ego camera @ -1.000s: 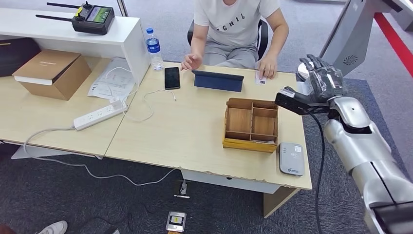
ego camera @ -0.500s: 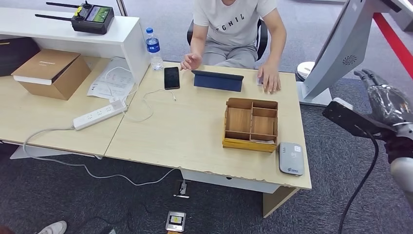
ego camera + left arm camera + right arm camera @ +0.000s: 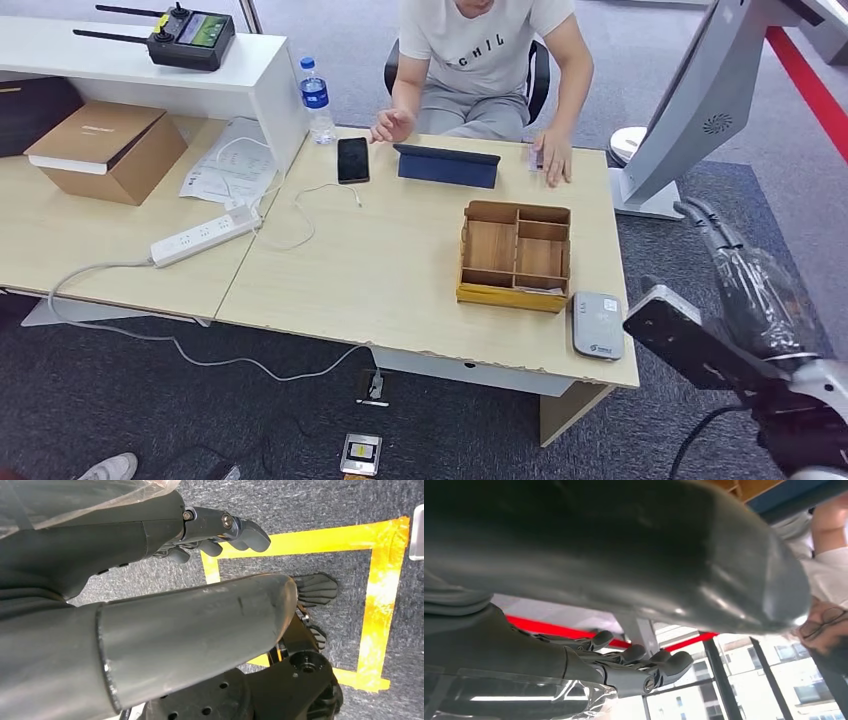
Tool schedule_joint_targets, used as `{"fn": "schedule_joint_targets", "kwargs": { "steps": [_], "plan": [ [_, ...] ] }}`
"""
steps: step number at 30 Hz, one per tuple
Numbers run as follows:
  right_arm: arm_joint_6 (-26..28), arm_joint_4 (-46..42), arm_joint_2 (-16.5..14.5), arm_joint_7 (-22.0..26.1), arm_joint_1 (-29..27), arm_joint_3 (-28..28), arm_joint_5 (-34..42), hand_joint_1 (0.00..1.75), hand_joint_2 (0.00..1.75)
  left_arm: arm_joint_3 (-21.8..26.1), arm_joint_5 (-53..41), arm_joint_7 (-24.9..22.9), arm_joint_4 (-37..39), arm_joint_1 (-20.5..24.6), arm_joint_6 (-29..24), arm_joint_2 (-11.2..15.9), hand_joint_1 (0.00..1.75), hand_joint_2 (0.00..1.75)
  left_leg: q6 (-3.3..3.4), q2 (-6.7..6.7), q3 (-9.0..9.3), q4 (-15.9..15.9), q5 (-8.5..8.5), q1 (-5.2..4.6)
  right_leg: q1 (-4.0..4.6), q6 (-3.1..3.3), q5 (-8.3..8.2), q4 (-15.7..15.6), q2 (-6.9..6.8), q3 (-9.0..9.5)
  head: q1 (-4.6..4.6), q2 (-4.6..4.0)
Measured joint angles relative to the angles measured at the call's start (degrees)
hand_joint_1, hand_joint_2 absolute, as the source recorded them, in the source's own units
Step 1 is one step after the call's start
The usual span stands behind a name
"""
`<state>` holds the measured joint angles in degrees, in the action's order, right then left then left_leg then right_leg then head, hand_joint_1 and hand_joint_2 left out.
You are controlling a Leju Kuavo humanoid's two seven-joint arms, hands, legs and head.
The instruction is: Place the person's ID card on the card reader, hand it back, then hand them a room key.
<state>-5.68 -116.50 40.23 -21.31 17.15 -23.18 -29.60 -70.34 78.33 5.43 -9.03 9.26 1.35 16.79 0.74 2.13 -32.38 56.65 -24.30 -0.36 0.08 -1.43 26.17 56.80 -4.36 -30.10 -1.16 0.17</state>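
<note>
Pale wood-grain table [image 3: 380, 270], wooden organizer [image 3: 516, 255], matt grey plastic card reader [image 3: 598, 325].

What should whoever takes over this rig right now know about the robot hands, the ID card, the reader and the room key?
Left robot hand: empty, hanging over the floor.
Right robot hand: empty, fingers extended, off the table's right side.
Grey rounded card reader: at the table's near right corner, nothing on it.
ID card: not clearly visible; possibly under the seated person's hand at the far edge.
Room key: perhaps in the compartmented wooden box; cannot tell.
Done: nothing visible. Left: every step.
</note>
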Motion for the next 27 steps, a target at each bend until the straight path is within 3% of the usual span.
{"fn": "schedule_joint_targets", "kwargs": {
  "steps": [2, 6, 16, 22, 27],
  "plan": [
    [0.27, -0.97, -1.43, -0.73, -0.83, -1.21, 0.35, 0.00, 0.00, 0.10, -0.01, -0.26, 0.00, 0.02, -0.18, -0.23, 0.00, 0.00, -0.01, 0.01, 0.00, 0.00, 0.00, 0.01, 0.00, 0.01, 0.01, 0.00, 0.00, 0.00, -0.01, 0.00],
    [0.29, -0.96, -4.79, -1.33, -1.89, -4.03, -0.71, 0.00, 1.75, 0.17, 0.04, -0.62, 0.00, 0.09, -0.39, -0.72, 0.00, 0.00, -0.02, 0.01, -0.01, 0.00, 0.02, 0.03, 0.00, 0.01, 0.01, 0.00, 0.00, -0.01, -0.01, 0.00],
    [-0.12, 6.84, -13.05, 1.31, -1.02, -7.27, -14.96, 0.00, 1.75, 0.21, 0.69, -0.85, 0.00, 0.27, -0.50, -1.49, 0.00, 0.00, -0.01, 0.01, -0.01, 0.00, 0.03, 0.03, 0.00, 0.03, -0.01, 0.00, 0.00, 0.01, -0.01, 0.00],
    [2.12, 14.74, -18.38, 4.36, 1.05, -7.80, -32.29, 0.00, 1.75, 0.26, 1.19, -1.64, 0.00, 0.48, -1.40, -1.66, 0.00, 0.00, -0.03, -0.01, -0.02, 0.00, 0.07, 0.03, 0.02, 0.04, -0.01, 0.01, -0.02, 0.00, -0.01, 0.00],
    [3.01, 21.04, -22.45, 5.28, 2.25, -7.69, -36.89, 0.00, 1.75, 0.34, 1.46, -2.00, 0.00, 0.52, -1.51, -1.66, 0.00, 0.00, -0.06, -0.03, -0.03, 0.00, 0.09, 0.03, 0.03, 0.04, -0.02, 0.01, -0.02, -0.01, -0.01, 0.00]
  ]
}}
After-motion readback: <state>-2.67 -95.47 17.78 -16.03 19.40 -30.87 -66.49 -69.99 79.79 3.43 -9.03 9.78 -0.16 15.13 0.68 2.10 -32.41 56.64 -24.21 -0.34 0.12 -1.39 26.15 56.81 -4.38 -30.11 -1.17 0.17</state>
